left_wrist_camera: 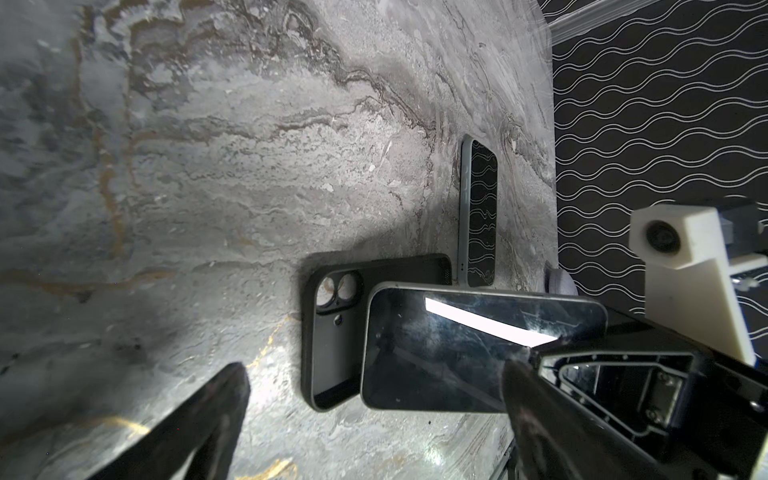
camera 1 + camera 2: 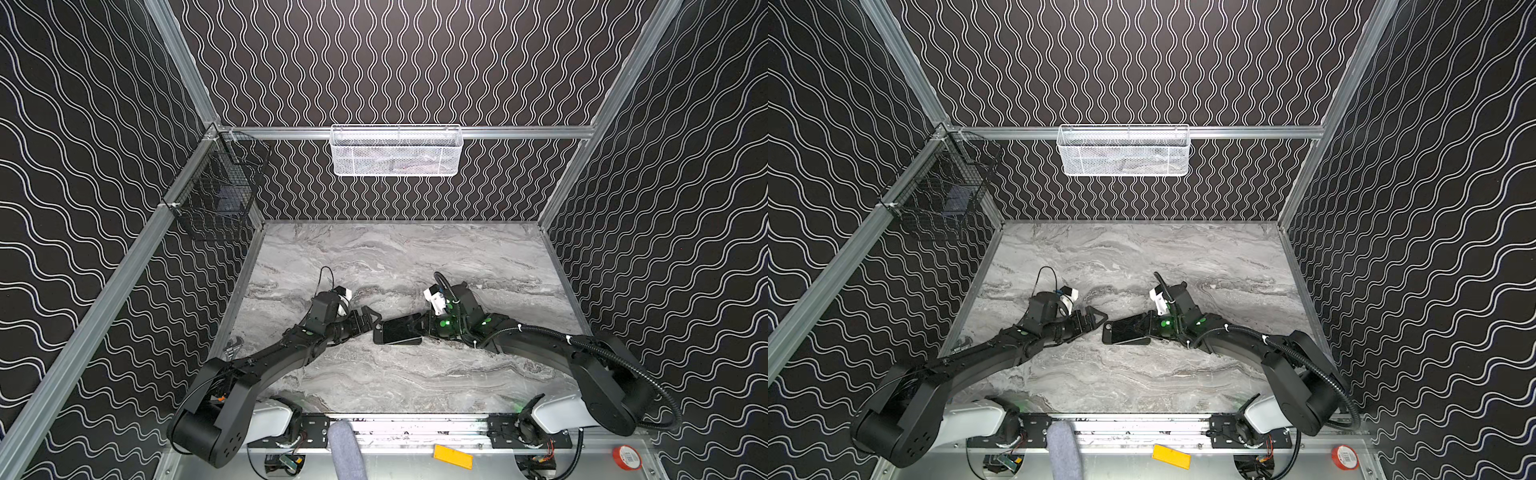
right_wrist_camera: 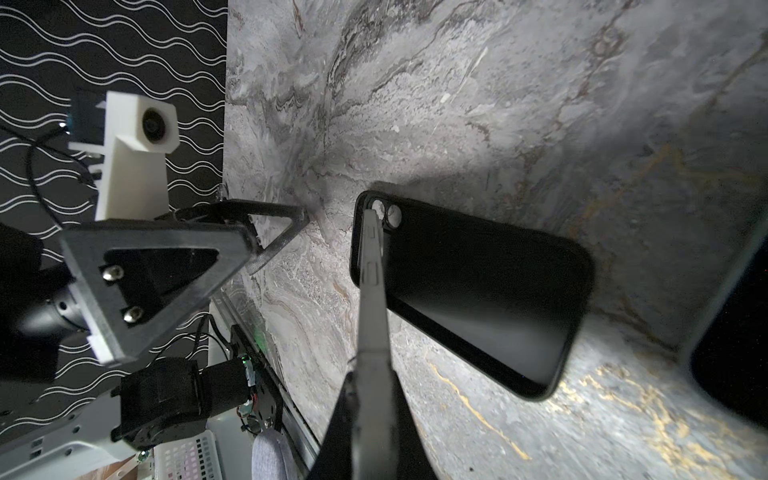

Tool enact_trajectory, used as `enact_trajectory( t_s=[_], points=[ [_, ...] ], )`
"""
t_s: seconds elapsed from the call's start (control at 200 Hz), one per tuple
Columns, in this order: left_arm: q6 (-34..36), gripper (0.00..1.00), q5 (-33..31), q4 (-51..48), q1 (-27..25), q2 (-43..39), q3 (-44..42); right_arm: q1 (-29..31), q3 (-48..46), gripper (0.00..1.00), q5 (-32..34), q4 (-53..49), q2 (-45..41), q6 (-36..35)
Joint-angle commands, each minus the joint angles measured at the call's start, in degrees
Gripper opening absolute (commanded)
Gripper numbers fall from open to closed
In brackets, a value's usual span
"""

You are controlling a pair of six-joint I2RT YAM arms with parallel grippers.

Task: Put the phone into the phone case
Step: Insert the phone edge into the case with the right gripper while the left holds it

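Note:
The phone (image 1: 457, 349), a dark glass slab with a grey rim, hangs tilted just above the table, and my right gripper (image 3: 374, 415) is shut on its end. It appears edge-on (image 3: 372, 291) in the right wrist view. The black phone case (image 1: 332, 332) lies open side up on the marble, partly under the phone, with its camera holes showing. Both top views show the phone (image 2: 400, 328) over the case (image 2: 1129, 342) at mid-table. My left gripper (image 1: 374, 415) is open and empty, with its tips a short way from the phone's free end (image 2: 374, 322).
A second glass-fronted phone (image 1: 478, 216) lies on the marble beyond the case. A white mesh basket (image 2: 395, 151) hangs on the back rail and a black wire basket (image 2: 216, 195) on the left rail. An orange block (image 2: 453, 456) and red tape roll (image 2: 626, 457) sit in front.

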Motion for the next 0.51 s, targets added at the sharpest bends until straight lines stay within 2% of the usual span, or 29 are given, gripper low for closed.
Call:
enact_trajectory(
  t_s=[0.0, 0.501],
  points=[
    [-1.2, 0.99, 1.2, 4.4, 0.1, 0.5, -0.4, 0.1, -0.2, 0.02, 0.4, 4.0, 0.7, 1.1],
    [-3.2, 0.98, 1.7, 6.0, -2.9, 2.9, -0.5, 0.1, 0.2, 0.03, 3.3, 0.4, 3.0, -1.3]
  ],
)
